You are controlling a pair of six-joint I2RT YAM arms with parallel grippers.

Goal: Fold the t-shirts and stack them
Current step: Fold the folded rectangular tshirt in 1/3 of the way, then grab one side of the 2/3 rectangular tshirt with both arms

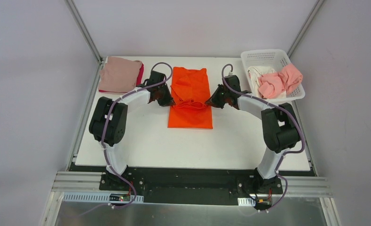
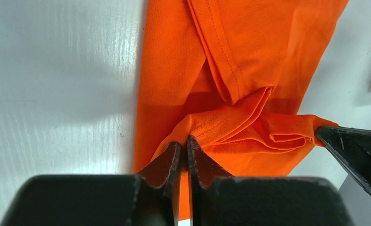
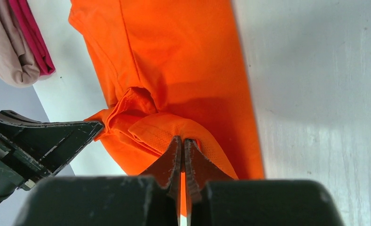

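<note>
Orange t-shirt (image 1: 190, 96): fine mesh knit with stitched hems; folded into a long rectangle, lying flat at the centre of the white table (image 1: 141, 146).
Left gripper (image 1: 170, 101): jaws pressed together, pinching the shirt's edge at its 9 o'clock.
Right gripper (image 1: 210, 102): same pinch at 3 o'clock; cloth gathered in a wrinkled ridge between the two.
Dusty pink t-shirt (image 1: 120, 74): folded, lying on the crimson t-shirt (image 1: 140, 73), at 10 o'clock of the orange one.
Basket (image 1: 268, 55): white plastic lattice, at 2 o'clock; salmon t-shirt (image 1: 282, 80) and white t-shirt (image 1: 256, 75) crumpled inside.
</note>
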